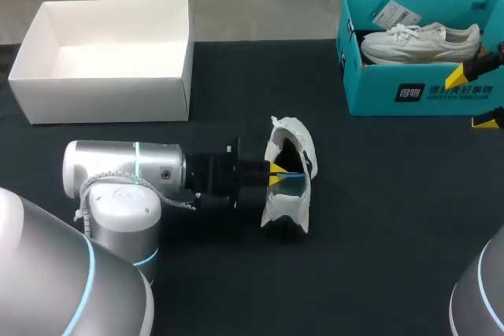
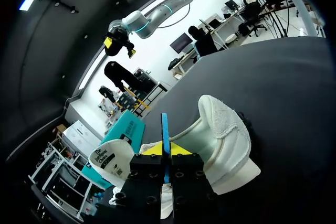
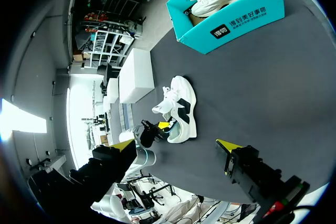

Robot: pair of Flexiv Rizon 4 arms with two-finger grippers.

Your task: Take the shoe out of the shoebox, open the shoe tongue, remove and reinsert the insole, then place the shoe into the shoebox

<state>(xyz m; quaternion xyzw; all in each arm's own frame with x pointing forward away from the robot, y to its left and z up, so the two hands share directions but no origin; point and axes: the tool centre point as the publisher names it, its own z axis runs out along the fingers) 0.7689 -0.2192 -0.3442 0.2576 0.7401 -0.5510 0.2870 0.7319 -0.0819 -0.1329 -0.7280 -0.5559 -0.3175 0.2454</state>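
Left fingers (image 2: 152, 149) pinch the thin blue insole (image 2: 164, 129) between nearly closed tips, inside the white shoe (image 2: 226, 135) on the desk (image 2: 294, 103). Right fingers (image 1: 457, 76) are spread wide, holding nothing, just beside the teal shoebox (image 1: 370, 92).

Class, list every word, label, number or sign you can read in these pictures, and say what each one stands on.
Teal shoebox, side wall: a dark label with white signs and a row of dark signs beside it, too blurred to quote.
Hang tag inside that box: print too small to read.
White box: no print shows.
Shoe on the table: no readable print.
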